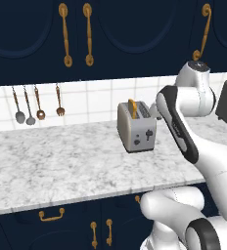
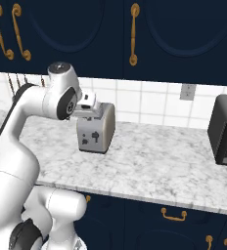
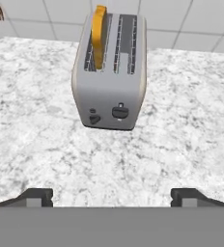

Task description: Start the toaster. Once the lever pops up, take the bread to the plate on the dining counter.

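Open marbled worktop around the toaster, with the wall and a dark appliance as limits

The toaster [image 3: 110,72] is stood alone on the marbled worktop [image 1: 52,166], and bare surface is seen in front of it and to both sides. Above its slots the way is partly taken by the bread [image 3: 99,36], which stands up out of one slot; the other slot is unblocked. Behind, passage is closed by the tiled wall [image 1: 93,100], where utensils [image 1: 37,105] are hung. Well to the right, a dark grey appliance [image 2: 225,129] is stood.

Bread [image 3: 100,34] upright in silver toaster [image 3: 110,91]
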